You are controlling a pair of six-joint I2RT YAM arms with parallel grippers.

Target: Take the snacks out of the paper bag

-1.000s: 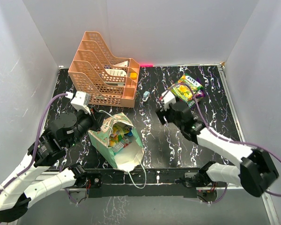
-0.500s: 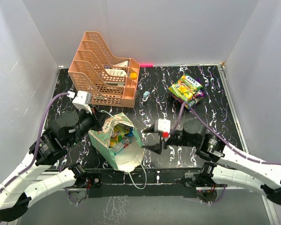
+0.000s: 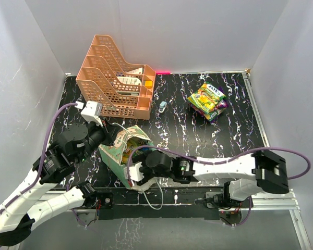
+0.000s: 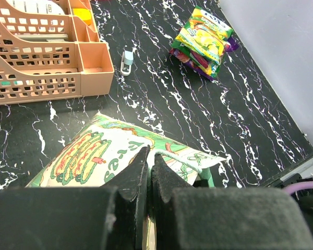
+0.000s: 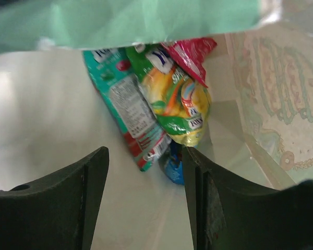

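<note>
The mint-green paper bag point(image 3: 120, 152) lies on its side, its mouth toward the near edge. My left gripper point(image 3: 108, 140) is shut on the bag's upper rim by the white string handle point(image 4: 172, 158); its closed tips point(image 4: 149, 162) show in the left wrist view. My right gripper point(image 3: 131, 167) is open and empty inside the bag's mouth point(image 5: 145, 156). Just ahead of it lie a teal packet point(image 5: 128, 112), a yellow-green packet point(image 5: 180, 104), a pink packet point(image 5: 190, 52) and a blue one point(image 5: 172, 165). Other snacks point(image 3: 208, 100) lie stacked at the back right, also in the left wrist view point(image 4: 203, 41).
An orange lattice tray rack point(image 3: 115, 78) stands at the back left, right behind the bag. A small pale blue-white object point(image 3: 162, 107) lies on the black marbled table point(image 3: 198, 140) between rack and snack stack. White walls enclose three sides.
My right arm has swung from the snack stack at the back right down and left to the bag's mouth. The left gripper and the bag have not moved.
</note>
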